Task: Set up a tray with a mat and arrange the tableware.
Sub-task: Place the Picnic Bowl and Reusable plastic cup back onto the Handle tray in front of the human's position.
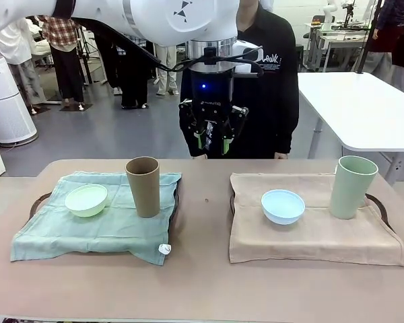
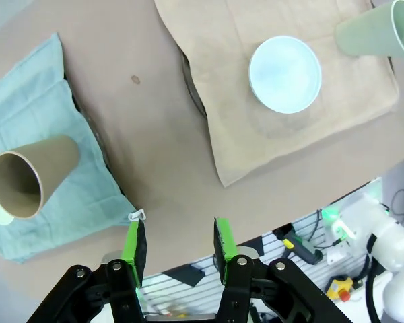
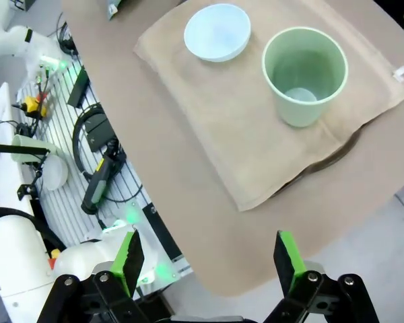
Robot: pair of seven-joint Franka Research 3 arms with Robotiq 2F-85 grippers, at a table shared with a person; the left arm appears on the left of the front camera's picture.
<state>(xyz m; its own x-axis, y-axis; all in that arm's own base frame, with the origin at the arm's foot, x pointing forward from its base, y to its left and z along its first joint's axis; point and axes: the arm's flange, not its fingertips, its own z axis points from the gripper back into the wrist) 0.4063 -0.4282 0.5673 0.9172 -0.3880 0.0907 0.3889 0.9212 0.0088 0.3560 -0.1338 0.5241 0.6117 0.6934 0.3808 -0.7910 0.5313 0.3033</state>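
Observation:
Two trays stand side by side. The left tray [image 1: 38,203] carries a teal mat [image 1: 87,232] with a pale green bowl [image 1: 86,200] and an upright brown cup [image 1: 143,186]. The right tray [image 1: 381,206] has a beige mat [image 1: 316,235] holding a light blue bowl [image 1: 283,206] and a pale green cup [image 1: 352,187]. My left gripper [image 1: 212,136] hangs high over the table's near middle, partly open and holding nothing. Its wrist view looks down on the brown cup [image 2: 30,178], blue bowl [image 2: 285,74] and green cup [image 2: 377,30]. My right gripper [image 3: 209,262] is wide open above the table's edge, near the blue bowl [image 3: 217,30] and green cup [image 3: 304,74].
A person in a black sweatshirt [image 1: 273,87] stands at the far side behind my left gripper. A bare strip of table [image 1: 202,222] runs between the trays. A white table [image 1: 363,108] stands at the back right. Beyond the near edge lies a grated shelf with tools [image 3: 94,168].

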